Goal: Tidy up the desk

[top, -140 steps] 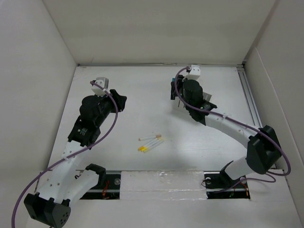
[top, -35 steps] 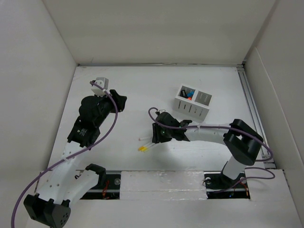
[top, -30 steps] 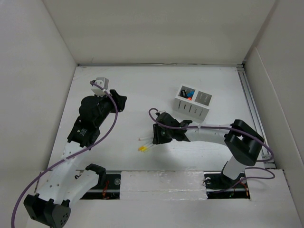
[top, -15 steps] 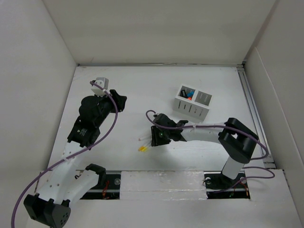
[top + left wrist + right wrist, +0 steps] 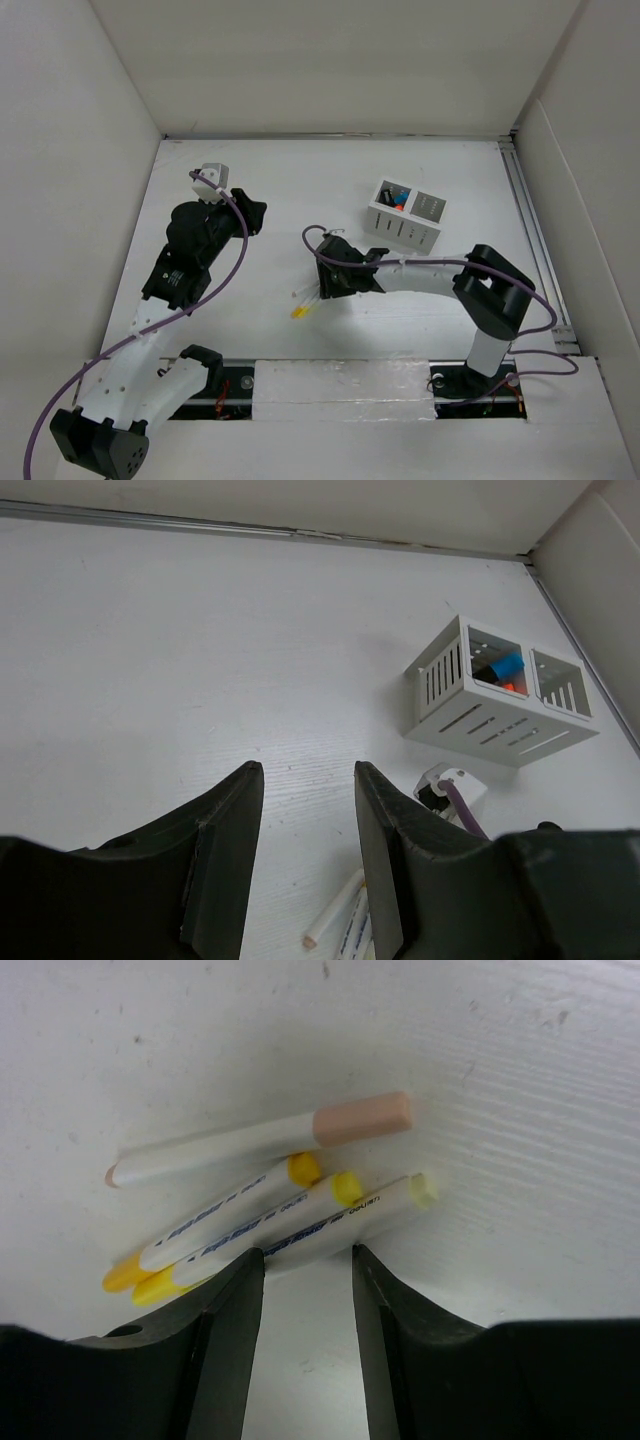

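Several white markers (image 5: 304,301) lie bunched on the white desk (image 5: 300,180) at front centre. In the right wrist view one has a pink cap (image 5: 262,1139) and three have yellow ends (image 5: 300,1222). My right gripper (image 5: 322,287) is low over them, open and empty (image 5: 308,1256), its fingertips right at the nearest marker's side. My left gripper (image 5: 252,214) is open and empty (image 5: 306,772), held above the desk (image 5: 200,630) left of centre, well away from the markers (image 5: 336,921).
A small white slotted two-compartment organizer (image 5: 406,214) stands at back right of centre, with blue, orange and black items in its left compartment (image 5: 497,670). White wall panels (image 5: 100,120) enclose the desk. A metal rail (image 5: 525,210) runs along the right edge.
My right arm came from the organizer at the back down to the markers and has crept left over them. The left arm has not moved.
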Tool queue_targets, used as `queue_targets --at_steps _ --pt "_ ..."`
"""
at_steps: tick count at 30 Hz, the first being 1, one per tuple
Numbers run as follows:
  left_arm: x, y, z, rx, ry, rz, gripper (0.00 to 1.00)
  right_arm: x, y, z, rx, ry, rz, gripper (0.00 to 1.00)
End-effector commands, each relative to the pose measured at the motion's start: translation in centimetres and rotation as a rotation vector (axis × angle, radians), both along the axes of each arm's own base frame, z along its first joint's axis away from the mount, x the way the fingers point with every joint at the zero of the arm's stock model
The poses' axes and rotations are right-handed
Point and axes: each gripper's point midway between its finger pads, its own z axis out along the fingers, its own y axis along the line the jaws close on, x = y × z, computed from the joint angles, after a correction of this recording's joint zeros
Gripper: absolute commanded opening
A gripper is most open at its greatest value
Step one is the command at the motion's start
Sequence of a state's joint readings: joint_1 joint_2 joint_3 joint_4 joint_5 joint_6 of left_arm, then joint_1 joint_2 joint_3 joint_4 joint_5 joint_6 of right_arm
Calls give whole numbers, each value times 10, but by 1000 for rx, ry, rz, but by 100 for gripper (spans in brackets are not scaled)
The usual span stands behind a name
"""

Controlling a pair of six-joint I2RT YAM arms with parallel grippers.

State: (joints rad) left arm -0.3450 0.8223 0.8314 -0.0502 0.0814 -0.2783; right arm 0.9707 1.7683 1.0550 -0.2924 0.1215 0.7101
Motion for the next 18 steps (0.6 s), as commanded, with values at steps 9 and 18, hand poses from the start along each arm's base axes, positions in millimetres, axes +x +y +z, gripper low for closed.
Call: queue_targets --at_steps 9,18 --pt "1 -1 24 -20 -66 -2 38 19 -43 -6 -257 -114 -39 40" --pt "1 -2 25 -25 -69 -11 38 18 -54 3 -268 -144 -42 41"
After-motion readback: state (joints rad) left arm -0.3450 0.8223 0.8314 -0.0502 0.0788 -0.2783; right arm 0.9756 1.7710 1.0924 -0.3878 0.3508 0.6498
